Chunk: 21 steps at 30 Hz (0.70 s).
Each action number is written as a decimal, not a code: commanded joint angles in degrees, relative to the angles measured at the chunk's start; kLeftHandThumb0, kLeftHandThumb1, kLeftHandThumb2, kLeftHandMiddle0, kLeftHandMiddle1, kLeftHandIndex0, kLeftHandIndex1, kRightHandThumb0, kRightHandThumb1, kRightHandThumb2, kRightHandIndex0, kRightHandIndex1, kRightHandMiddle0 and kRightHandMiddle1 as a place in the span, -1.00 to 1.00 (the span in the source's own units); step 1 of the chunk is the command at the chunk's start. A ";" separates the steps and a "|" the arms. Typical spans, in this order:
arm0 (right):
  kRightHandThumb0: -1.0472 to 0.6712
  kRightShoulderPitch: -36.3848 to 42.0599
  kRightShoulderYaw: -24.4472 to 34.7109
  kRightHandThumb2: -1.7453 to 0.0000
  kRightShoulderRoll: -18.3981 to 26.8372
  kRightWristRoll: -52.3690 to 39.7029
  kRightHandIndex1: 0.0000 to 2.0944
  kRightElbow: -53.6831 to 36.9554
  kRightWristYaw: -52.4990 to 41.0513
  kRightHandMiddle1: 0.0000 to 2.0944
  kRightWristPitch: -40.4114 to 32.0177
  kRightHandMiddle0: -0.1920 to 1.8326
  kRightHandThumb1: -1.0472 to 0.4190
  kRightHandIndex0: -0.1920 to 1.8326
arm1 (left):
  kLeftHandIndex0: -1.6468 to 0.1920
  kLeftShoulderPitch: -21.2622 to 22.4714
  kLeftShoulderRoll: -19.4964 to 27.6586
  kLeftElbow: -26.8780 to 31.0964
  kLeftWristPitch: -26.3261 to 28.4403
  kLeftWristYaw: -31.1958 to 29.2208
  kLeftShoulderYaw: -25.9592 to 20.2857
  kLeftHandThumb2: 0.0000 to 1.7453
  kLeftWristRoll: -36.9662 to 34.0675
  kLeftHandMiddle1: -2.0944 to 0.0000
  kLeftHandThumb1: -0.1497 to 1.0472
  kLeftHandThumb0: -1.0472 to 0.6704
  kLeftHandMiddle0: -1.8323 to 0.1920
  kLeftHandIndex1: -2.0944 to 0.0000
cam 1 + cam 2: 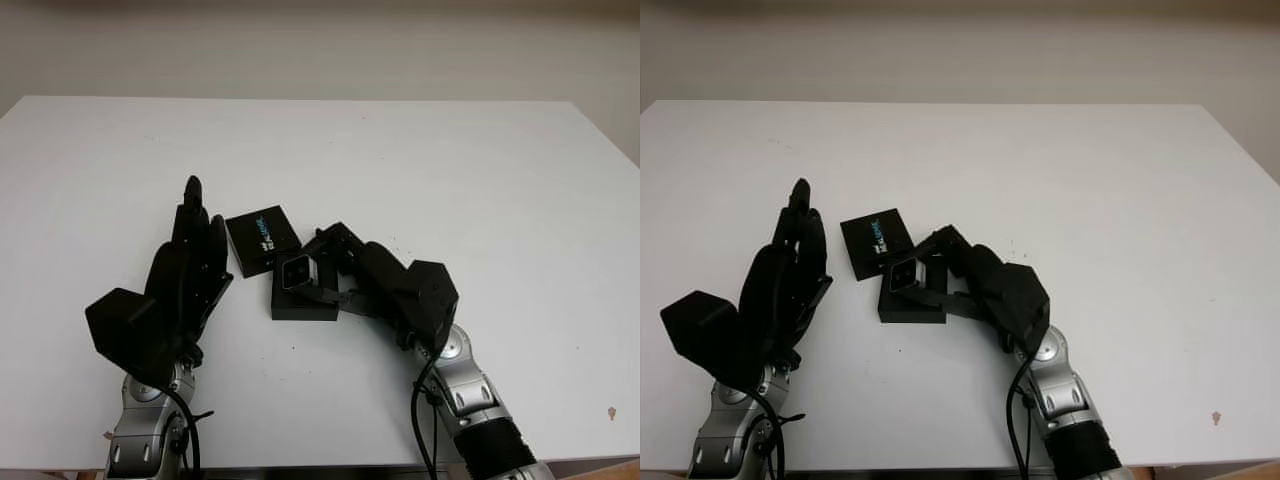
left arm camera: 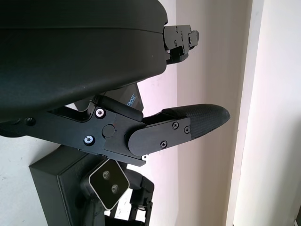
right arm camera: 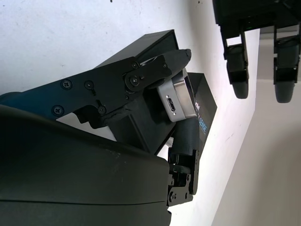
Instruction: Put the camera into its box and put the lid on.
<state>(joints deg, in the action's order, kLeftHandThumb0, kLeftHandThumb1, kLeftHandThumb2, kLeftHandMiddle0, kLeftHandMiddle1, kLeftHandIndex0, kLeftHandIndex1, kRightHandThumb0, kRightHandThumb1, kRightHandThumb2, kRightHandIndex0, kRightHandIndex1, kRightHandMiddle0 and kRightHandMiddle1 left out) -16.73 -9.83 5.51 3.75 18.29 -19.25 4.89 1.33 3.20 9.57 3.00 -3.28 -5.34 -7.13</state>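
Right hand: the right hand (image 1: 335, 262) comes in from the near right edge of the counter (image 1: 480, 170) and reaches inward toward the middle; its fingers (image 3: 155, 70) are curled around the camera, pinching it from opposite sides.
Left hand: the left hand (image 1: 185, 275) stands at the near left, palm side turned toward the middle, holding nothing, open; it is just beside the lid without clearly touching it.
Camera: the camera (image 1: 296, 271) is a small squarish block with a silver metal rim and a dark front face; the left wrist view shows two small round lenses on that face (image 2: 109, 182), and the right wrist view shows a narrow port in its silver side (image 3: 181, 99). It is held tilted, directly over the box, its face turned toward the robot.
Box: the box (image 1: 300, 300) is a low black open tray lying on the counter near the middle, right under the camera and between the two hands. Whether the camera's lower edge already touches the inside of the box cannot be told.
Lid: the lid (image 1: 262, 239) is a flat black square with small pale blue and white lettering on its top; it lies flat on the counter just beyond the box and a little to its left, turned at an angle, a corner close to the box.
Counter: plain white, reaching well beyond the things to a pale wall.
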 commanded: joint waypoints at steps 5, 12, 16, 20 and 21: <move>-0.28 1.51 -0.57 0.91 0.89 0.70 -0.95 1.81 -0.20 0.70 0.50 -0.69 -1.00 -0.72 | 0.90 0.07 -0.04 0.55 -0.19 0.13 -0.19 -0.28 -0.09 0.95 1.00 -0.54 0.89 0.94; -0.28 1.68 -1.96 0.90 1.81 4.02 -0.95 2.28 1.15 0.67 3.07 -0.70 -1.00 -0.72 | 0.90 0.03 0.16 0.41 -0.38 -0.09 -0.21 -0.29 -0.15 0.95 1.00 -0.54 0.90 0.95; -0.28 1.98 -3.51 0.94 3.14 6.87 -0.97 1.68 1.07 0.22 4.53 -0.82 -0.97 -0.83 | 0.90 -0.10 -0.04 0.85 0.09 0.15 -0.21 -0.29 -0.13 0.95 1.00 -0.54 0.90 0.95; -0.34 1.97 -4.57 0.94 4.50 8.78 -0.98 1.68 1.05 -0.36 6.70 -0.87 -0.95 -0.99 | 0.91 -0.22 -0.02 0.73 -0.27 0.03 -0.23 -0.29 -0.25 0.95 1.00 -0.54 0.90 0.95; -0.35 1.99 -4.73 0.94 4.76 9.20 -0.99 1.66 1.25 -0.42 7.19 -0.87 -0.95 -0.99 | 0.90 -0.24 -0.02 0.72 -0.20 0.07 -0.24 -0.29 -0.24 0.95 1.00 -0.54 0.89 0.95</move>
<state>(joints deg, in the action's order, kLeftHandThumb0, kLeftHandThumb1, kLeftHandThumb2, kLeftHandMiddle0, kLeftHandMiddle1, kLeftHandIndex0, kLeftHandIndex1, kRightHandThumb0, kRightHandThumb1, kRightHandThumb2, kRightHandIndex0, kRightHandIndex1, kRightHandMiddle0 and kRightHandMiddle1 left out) -16.17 -13.12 9.61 11.78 19.12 -17.74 12.04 1.33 3.20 9.62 3.00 -3.17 -5.35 -7.13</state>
